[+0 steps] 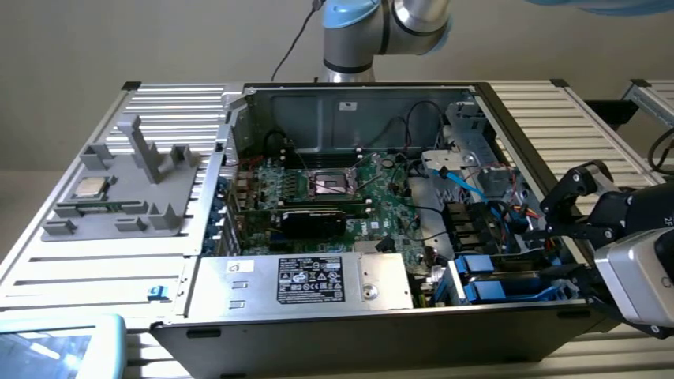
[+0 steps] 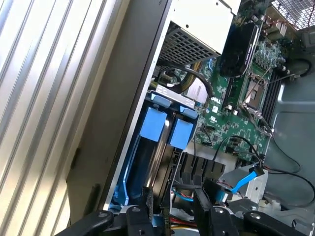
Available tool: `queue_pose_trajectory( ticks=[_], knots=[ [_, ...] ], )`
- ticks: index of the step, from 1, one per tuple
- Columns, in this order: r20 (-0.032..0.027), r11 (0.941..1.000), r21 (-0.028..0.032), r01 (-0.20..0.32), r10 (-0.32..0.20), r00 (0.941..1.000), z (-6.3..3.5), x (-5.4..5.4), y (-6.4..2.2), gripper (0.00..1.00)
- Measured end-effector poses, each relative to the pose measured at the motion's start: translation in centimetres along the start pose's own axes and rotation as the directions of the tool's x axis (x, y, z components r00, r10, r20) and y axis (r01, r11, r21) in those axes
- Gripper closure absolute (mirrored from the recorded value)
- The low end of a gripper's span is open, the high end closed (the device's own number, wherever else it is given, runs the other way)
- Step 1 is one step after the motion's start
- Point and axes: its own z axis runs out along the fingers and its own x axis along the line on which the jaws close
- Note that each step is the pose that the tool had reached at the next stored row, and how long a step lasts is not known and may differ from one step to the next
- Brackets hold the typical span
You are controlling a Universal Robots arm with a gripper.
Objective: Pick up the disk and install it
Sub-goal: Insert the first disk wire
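The pincer point(image 1: 550, 241) is hovering at the exterior view's right of the open computer case point(image 1: 316, 335), its jaws standing apart and gripping nothing. The disk point(image 1: 490, 278) is sitting on edge in the case's near right bay, close beside the pincer.

Soft, even light falls from above on the ribbed silver aluminium worktop point(image 1: 589, 118), which shines pale and nearly washed out in the exterior view. The open black metal computer case point(image 1: 316, 339) keeps its near wall in deep shadow, while the large silver box with a black label point(image 1: 252, 276) inside it catches bright glare along its front edge. A pale blue-white object point(image 1: 53, 347) at the exterior view's lower left is out of focus. In the wrist view, the worktop's ribs gleam in bright streaks, and the black robot hand point(image 2: 173, 192) sits dark and underlit close to the lens.
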Motion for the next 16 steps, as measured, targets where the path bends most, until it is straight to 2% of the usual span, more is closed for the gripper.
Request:
queue_pose_trajectory(
  ticks=[6, 9, 16],
  knots=[
    [0.0040, 1.0000, 0.0012, 0.001, -0.001, 1.0000, 0.43, 0.3, -0.39, 0.55],
    [0.0098, 1.0000, 0.0029, 0.001, -0.001, 1.0000, 0.72, 0.3, -0.43, 0.55],
    [0.0183, 1.0000, 0.0055, 0.002, -0.002, 0.9998, 1.20, 0.2, -0.49, 0.55]
  ],
)
